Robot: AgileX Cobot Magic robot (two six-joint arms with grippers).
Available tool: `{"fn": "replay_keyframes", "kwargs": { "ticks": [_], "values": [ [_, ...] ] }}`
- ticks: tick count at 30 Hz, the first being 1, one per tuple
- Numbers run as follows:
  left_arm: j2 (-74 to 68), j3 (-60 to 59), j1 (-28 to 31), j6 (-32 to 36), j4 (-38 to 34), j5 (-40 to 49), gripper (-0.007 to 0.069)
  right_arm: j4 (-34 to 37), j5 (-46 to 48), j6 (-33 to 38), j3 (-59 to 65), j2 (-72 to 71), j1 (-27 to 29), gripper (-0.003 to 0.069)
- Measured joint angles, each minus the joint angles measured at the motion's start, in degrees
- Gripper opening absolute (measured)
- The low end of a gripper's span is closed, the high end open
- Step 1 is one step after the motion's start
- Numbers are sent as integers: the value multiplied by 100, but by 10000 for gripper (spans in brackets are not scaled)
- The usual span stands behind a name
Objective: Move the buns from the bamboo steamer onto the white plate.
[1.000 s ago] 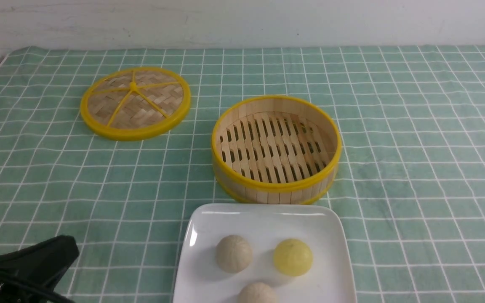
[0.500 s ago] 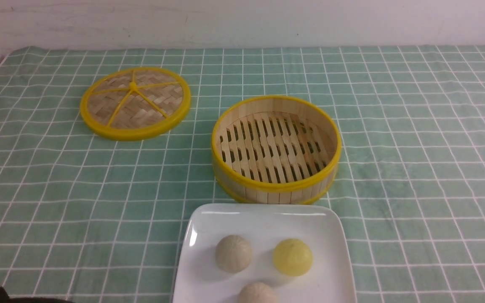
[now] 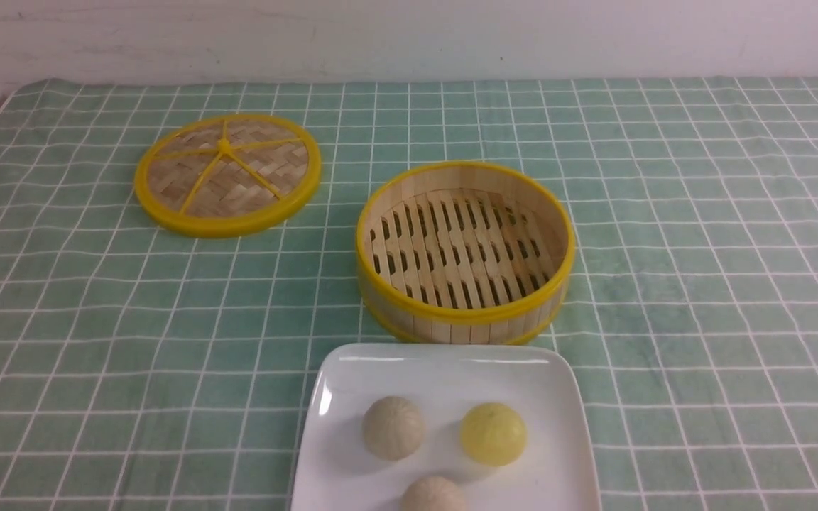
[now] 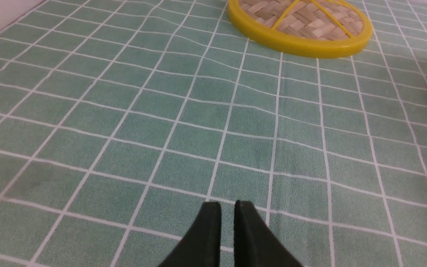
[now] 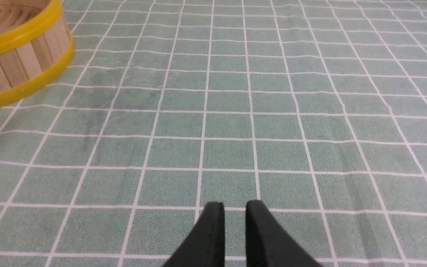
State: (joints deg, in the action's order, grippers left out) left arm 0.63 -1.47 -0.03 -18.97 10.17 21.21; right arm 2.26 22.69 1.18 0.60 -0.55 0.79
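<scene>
The bamboo steamer (image 3: 466, 312) stands empty at mid-table; its wall also shows in the right wrist view (image 5: 20, 55). In front of it lies the white plate (image 3: 444, 372). On the plate rest a yellow bun (image 3: 493, 433), a greyish-beige bun (image 3: 393, 428) and another beige ball (image 3: 434, 495), cut off by the picture's edge. My left gripper (image 4: 227, 204) hovers over bare cloth, open only by a narrow slit, with nothing between its fingers. My right gripper (image 5: 234, 204) is likewise slightly open and empty, over cloth to the right of the steamer.
A flat woven lid with a yellow rim and spokes (image 3: 228, 174) lies at the back left, ahead of the left gripper in its wrist view (image 4: 298, 22). A green checked cloth covers the table up to the white wall behind.
The left arm's dark body at the front view's bottom left has slid down out of the picture, leaving a sliver at the corner. Buns, plate and steamer have not moved.
</scene>
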Motion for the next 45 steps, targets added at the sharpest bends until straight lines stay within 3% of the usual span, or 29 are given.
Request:
{"fn": "replay_keyframes", "kwargs": {
  "ticks": [45],
  "values": [
    [0,5,-301,0,17,30,129,0,0,0,0,0,0,171]
  ]
}}
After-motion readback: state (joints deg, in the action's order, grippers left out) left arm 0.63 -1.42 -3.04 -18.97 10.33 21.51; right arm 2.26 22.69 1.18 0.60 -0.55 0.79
